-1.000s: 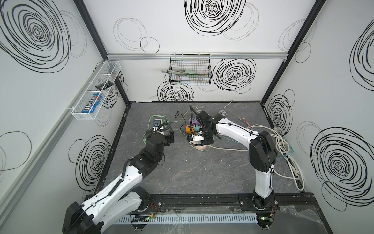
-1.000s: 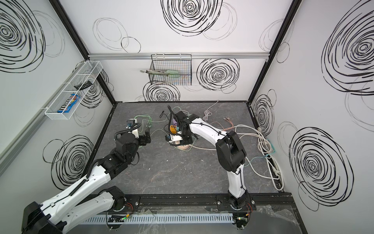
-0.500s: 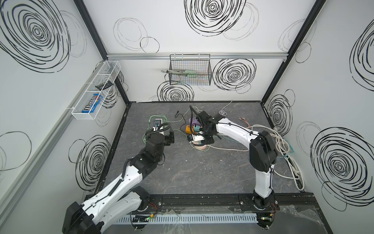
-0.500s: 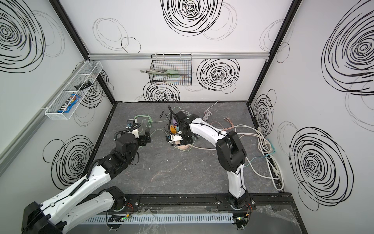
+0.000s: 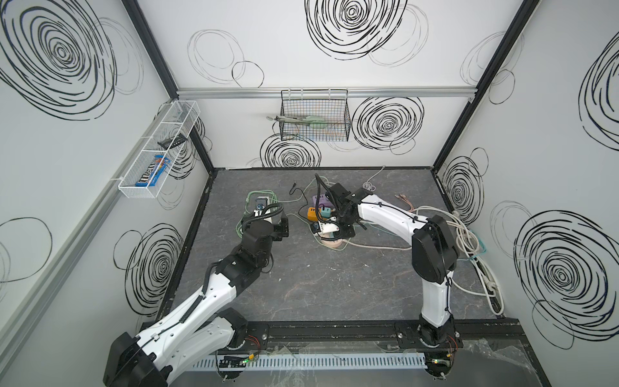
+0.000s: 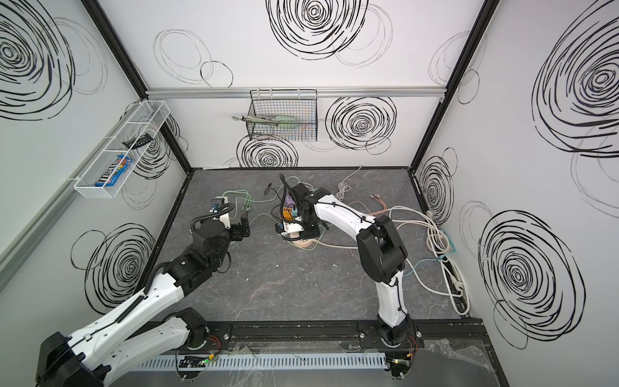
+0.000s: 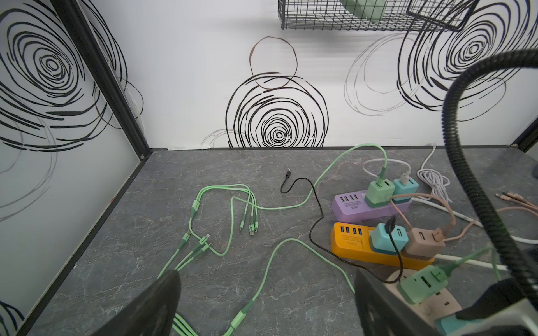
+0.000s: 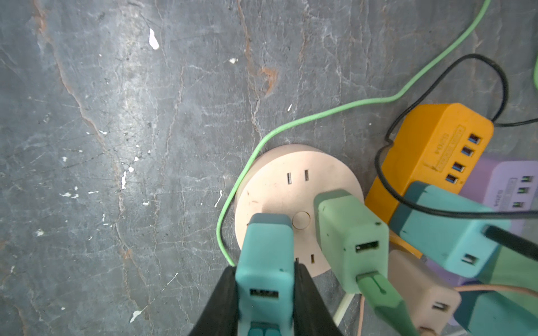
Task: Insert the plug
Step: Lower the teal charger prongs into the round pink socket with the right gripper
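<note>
- Your right gripper (image 8: 263, 272) is clamped on the teal plug (image 8: 263, 247) — in the right wrist view its black fingers (image 8: 219, 302) press the plug's two flat sides.
- The plug's front end meets the face of the round beige socket (image 8: 291, 177), just beside that socket's centre button. The prongs are hidden, so you cannot tell how deep it sits.
- A green adapter (image 8: 349, 232) stands in the same socket just beside your plug, with a narrow gap between them and a green lead (image 8: 378, 293) plugged into its port.
- One pair of slots on the socket's face shows uncovered, on the side away from the fingers.
- An orange power strip (image 8: 436, 139) lies just beside the socket's rim, and a purple power strip (image 8: 512, 180) lies alongside it. A black cable (image 8: 379, 165) loops over the orange one.
- Your left gripper (image 7: 266, 272) has its fingers spread wide apart and holds nothing — in the left wrist view only the grey table (image 7: 233, 180) and a loop of green cable (image 7: 262, 283) show between them.
- In both top views the left gripper sits near the strips on their left side, apart from the plug, while the right arm (image 5: 385, 214) reaches over the cluster from the right.
- A bundle of white cables (image 5: 469, 234) lies along the right-hand wall in a top view.
</note>
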You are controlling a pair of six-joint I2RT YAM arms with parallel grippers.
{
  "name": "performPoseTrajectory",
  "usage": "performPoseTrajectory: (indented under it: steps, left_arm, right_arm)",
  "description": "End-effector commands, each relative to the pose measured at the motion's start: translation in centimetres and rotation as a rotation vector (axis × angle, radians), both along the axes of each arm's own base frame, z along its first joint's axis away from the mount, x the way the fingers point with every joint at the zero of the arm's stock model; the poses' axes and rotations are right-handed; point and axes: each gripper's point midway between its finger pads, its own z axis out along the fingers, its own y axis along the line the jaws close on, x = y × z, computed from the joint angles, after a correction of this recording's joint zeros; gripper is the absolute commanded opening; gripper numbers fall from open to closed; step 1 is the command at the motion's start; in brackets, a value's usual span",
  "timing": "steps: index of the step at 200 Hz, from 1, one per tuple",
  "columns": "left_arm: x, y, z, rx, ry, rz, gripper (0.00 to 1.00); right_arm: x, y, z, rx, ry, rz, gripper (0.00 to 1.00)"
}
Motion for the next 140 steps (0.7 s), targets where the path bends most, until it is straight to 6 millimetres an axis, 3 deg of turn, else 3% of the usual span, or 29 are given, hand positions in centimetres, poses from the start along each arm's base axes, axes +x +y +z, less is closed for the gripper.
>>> performPoseTrajectory:
  steps: [1,40,79,140]
  left_arm:
    - [0.2,0.1,0.5,-0.002,-0.025,0.015,0.96]
    - [0.2,0.0,0.8,-0.006,-0.032,0.011,0.96]
    - [0.3,-0.6,0.7,-0.017,-0.026,-0.016,0.96]
    - [0.2,-0.7,1.0,-0.028,-0.035,-0.032,0.96]
  right_arm:
    - [-1.6,-0.4,-3.0,-0.055,0.104,0.019,0.00]
    - [-3.5,-0.1,-0.9,-0.058,0.162,-0.017,0.00]
    - [-5.8,-0.9,-0.3,-0.088,0.194,-0.058,0.00]
    - [-6.6,-0.2,-0.2,-0.093,0.239,-0.068,0.00]
